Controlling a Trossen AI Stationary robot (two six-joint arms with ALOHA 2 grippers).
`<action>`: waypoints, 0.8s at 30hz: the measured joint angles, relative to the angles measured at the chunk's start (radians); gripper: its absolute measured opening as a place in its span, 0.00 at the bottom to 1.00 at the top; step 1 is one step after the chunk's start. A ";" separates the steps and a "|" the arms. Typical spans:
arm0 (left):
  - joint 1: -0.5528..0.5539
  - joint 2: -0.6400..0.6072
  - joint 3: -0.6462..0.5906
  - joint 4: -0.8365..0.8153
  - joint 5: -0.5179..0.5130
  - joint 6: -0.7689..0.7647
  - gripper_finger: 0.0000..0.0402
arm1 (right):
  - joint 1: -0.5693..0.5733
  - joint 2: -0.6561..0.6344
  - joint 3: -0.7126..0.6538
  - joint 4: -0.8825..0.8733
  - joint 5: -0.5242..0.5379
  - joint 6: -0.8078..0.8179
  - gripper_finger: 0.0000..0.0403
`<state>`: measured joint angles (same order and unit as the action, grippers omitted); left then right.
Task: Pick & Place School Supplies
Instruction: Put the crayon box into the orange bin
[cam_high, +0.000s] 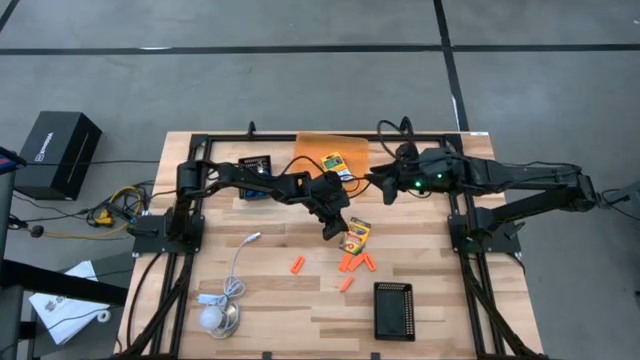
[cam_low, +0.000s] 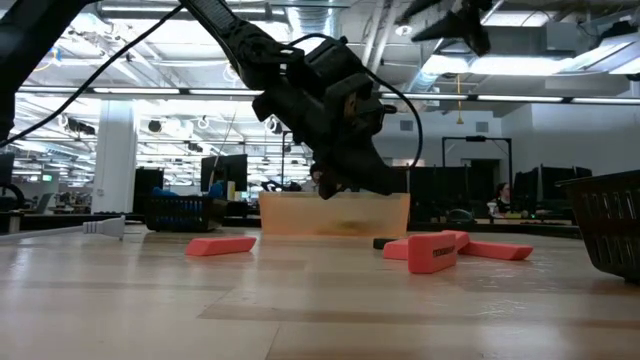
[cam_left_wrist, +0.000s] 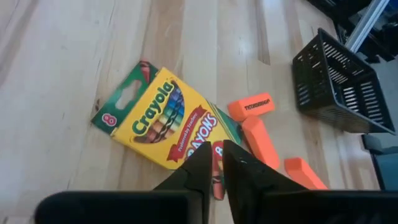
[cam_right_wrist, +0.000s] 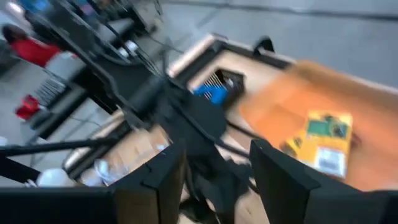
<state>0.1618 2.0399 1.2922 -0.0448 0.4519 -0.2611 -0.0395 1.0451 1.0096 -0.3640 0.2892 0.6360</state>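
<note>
A yellow-and-green crayon box (cam_left_wrist: 158, 115) lies flat on the wooden table near its middle (cam_high: 355, 234). My left gripper (cam_left_wrist: 214, 163) has come down at the box's left side (cam_high: 333, 228), and its fingers are almost together above the box. Several short orange sticks (cam_high: 346, 264) lie just nearer the table's front, also seen in the left wrist view (cam_left_wrist: 250, 106). A yellow item with a green panel rests on an orange sheet (cam_high: 310, 148) at the far edge. My right gripper (cam_high: 383, 187) hovers open, high beside that sheet (cam_right_wrist: 217, 180), holding nothing. My left gripper holds its two fingers almost shut above the crayon box (cam_left_wrist: 216, 149), at the end away from the green hang tab. The fingers slant down from the table's left side. The box stays flat on the table, label up.
A black mesh tray (cam_high: 393, 310) stands near the front edge, right of the sticks. A white cable with a round puck (cam_high: 215, 318) lies at the front left. A small black basket (cam_high: 258, 165) sits at the back left. Black frame rails border the table.
</note>
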 joint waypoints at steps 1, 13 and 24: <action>0.000 0.000 0.000 0.001 0.000 0.000 0.06 | 0.000 0.000 0.000 0.023 0.000 -0.009 0.41; -0.013 0.000 0.000 0.001 -0.045 0.037 0.02 | -0.010 -0.029 0.002 0.159 0.012 -0.084 0.38; -0.018 0.066 0.000 -0.004 -0.067 0.044 0.01 | -0.010 -0.065 0.001 0.187 0.027 -0.111 0.38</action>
<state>0.1439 2.1061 1.2926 -0.0483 0.3852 -0.2172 -0.0494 0.9797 1.0107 -0.1769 0.3160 0.5246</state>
